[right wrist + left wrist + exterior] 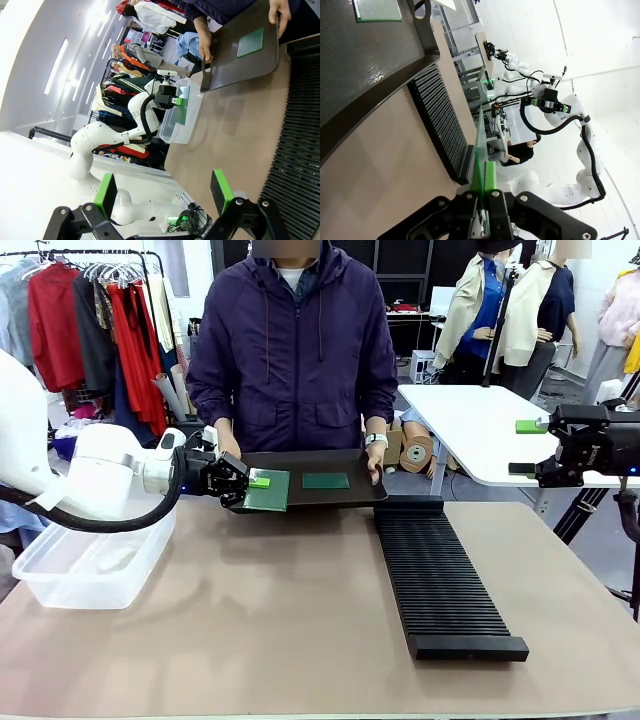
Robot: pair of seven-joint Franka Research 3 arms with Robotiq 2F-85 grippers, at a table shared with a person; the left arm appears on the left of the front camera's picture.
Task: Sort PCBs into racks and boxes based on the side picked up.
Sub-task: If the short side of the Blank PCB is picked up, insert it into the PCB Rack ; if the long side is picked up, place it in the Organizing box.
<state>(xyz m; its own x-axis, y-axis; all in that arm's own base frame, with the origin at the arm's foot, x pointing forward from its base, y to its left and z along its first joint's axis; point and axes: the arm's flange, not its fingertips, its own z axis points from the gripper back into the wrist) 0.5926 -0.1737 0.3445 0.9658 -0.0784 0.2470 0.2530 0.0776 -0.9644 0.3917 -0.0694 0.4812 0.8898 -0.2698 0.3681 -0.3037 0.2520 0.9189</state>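
My left hand (240, 483) grips a PCB (270, 492) by its edge beside the tray (335, 497), faces exposed for sorting; my right hand (528, 447) hangs released.

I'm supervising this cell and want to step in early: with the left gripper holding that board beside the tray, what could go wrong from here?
1. The left gripper pinches the PCB by one edge, with most of it sticking out; it may twist or slip during the carry.
2. The person's hand grips the tray right beside that gripper; a swing could bump it.
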